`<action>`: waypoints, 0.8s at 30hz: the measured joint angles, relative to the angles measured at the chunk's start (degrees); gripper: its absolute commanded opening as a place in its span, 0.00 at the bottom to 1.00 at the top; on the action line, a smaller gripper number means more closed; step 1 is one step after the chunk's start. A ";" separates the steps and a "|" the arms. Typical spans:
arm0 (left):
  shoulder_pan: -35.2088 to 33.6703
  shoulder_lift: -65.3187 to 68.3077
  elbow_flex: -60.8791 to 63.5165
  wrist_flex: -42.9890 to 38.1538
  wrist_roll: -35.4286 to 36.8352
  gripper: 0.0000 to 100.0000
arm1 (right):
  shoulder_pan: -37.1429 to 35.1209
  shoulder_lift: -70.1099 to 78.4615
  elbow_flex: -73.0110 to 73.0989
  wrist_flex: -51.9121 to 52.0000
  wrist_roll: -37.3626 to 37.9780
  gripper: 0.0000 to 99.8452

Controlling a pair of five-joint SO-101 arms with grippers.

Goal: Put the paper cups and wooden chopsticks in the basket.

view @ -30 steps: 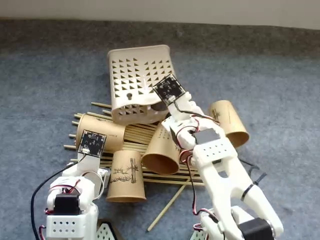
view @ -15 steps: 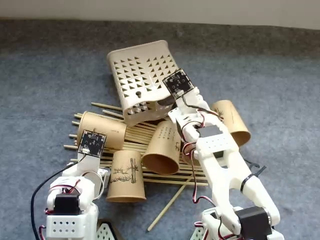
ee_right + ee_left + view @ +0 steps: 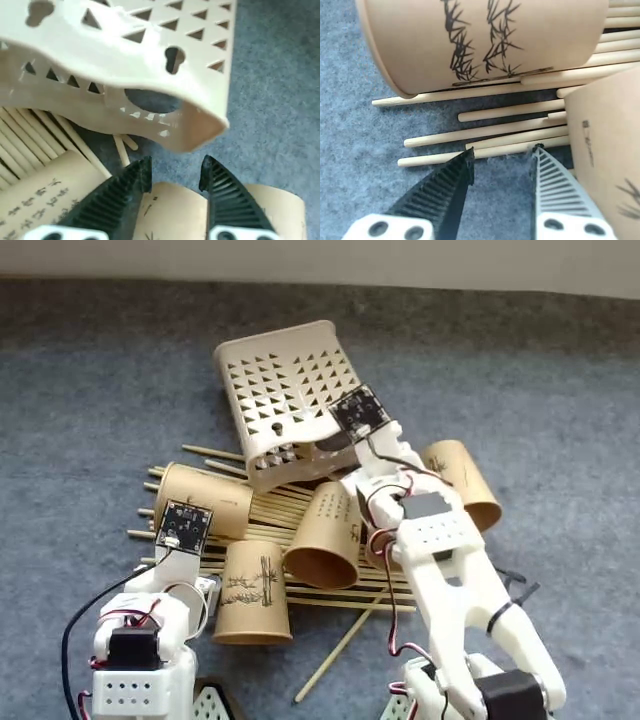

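Observation:
The cream perforated basket (image 3: 285,395) lies tipped over at the back, its rim corner (image 3: 200,125) just beyond my right gripper (image 3: 175,172), which is open and holds nothing. Right below that gripper lie two paper cups (image 3: 45,200) (image 3: 272,210). Several brown paper cups lie on their sides: (image 3: 205,502), (image 3: 252,592), (image 3: 325,535), (image 3: 460,485). Wooden chopsticks (image 3: 275,512) are spread under them. My left gripper (image 3: 502,155) is open, low over the chopsticks (image 3: 510,130), between one cup (image 3: 485,40) and another (image 3: 605,150).
One loose chopstick (image 3: 340,648) lies slanted near the front between the two arm bases. Grey carpet (image 3: 90,410) covers the table, with free room left, right and behind the basket. A black cable (image 3: 515,590) runs by the right arm.
The right gripper pushed forward against the basket, which turned and shifted away, then drew back slightly. The left arm and the cups have not moved.

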State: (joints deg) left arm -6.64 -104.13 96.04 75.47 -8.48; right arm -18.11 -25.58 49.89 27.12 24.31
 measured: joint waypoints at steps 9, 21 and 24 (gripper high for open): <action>0.00 0.00 0.00 0.00 0.00 0.19 | 2.02 5.19 0.00 -7.12 0.00 0.17; 0.00 0.00 0.00 0.00 0.00 0.19 | 3.43 17.76 0.00 -24.97 -1.23 0.10; 0.00 0.00 0.00 0.00 0.00 0.19 | 3.43 17.93 0.00 -25.93 -5.80 0.02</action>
State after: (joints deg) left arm -6.64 -104.13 96.04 75.47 -8.48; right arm -14.68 -7.65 49.89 1.19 18.51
